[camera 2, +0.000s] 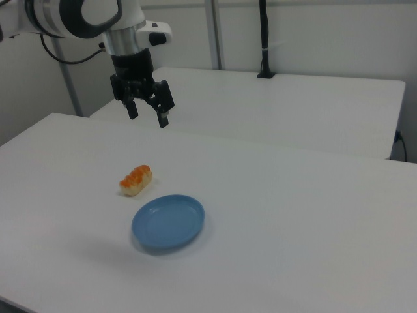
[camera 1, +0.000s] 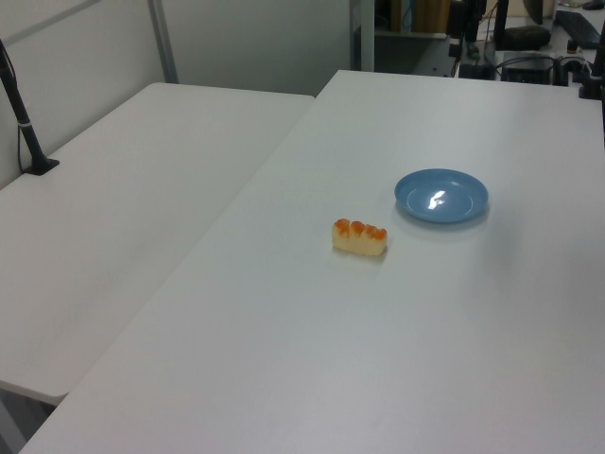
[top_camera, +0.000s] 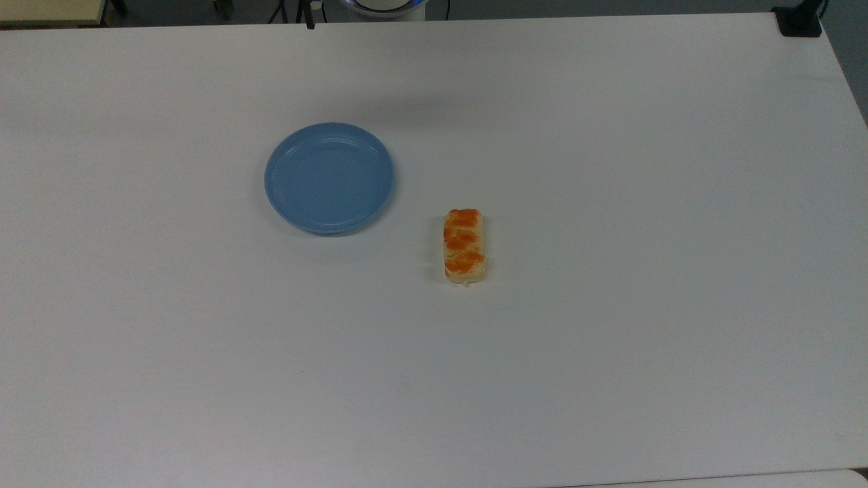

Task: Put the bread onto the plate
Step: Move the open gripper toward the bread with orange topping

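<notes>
A: Where is the bread point(top_camera: 464, 246)?
B: I log it flat on the matte white table point(top_camera: 610, 305), near the plate point(top_camera: 329, 177) but apart; oblong, pale, orange-glazed braid. Plate round, smooth, blue, bare.
A: Gripper point(camera 2: 148, 113)?
B: Above the table beyond the bread, fingers spread wide, holding nothing. Second white table point(camera 2: 313, 111) behind.

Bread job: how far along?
Nothing done yet. The bread lies on the table, apart from the plate, which holds nothing. The gripper hangs open above the table, holding nothing. Left: descend, grasp the bread, carry it over, release.
</notes>
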Motion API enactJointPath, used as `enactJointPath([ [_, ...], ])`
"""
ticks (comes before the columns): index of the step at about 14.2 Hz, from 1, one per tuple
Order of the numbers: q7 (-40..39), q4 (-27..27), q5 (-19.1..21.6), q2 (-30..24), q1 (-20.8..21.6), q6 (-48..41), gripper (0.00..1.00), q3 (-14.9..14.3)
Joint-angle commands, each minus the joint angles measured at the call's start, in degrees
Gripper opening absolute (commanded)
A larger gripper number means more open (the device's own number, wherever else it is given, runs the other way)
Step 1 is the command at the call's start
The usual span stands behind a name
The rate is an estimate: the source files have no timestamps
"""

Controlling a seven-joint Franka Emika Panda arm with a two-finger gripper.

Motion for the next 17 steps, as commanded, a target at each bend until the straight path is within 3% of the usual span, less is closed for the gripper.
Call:
enactJointPath([
  [1, -0.65, -0.75, 1.02, -0.62, 0.33, -0.12, 1.0, -0.13],
  [6, -1.17, -0.75, 1.02, 0.95, 0.86, 0.41, 1.0, 0.22],
  [9, -0.74, -0.75, -0.56, 2.97, 4.45, 0.59, 1.0, 0.22],
  [13, -0.48, -1.36, -0.74, 4.38, 6.22, 2.51, 1.0, 0.22],
  [17, 9.26, -3.38, -2.49, 11.49, 12.54, 10.31, 1.0, 0.22],
])
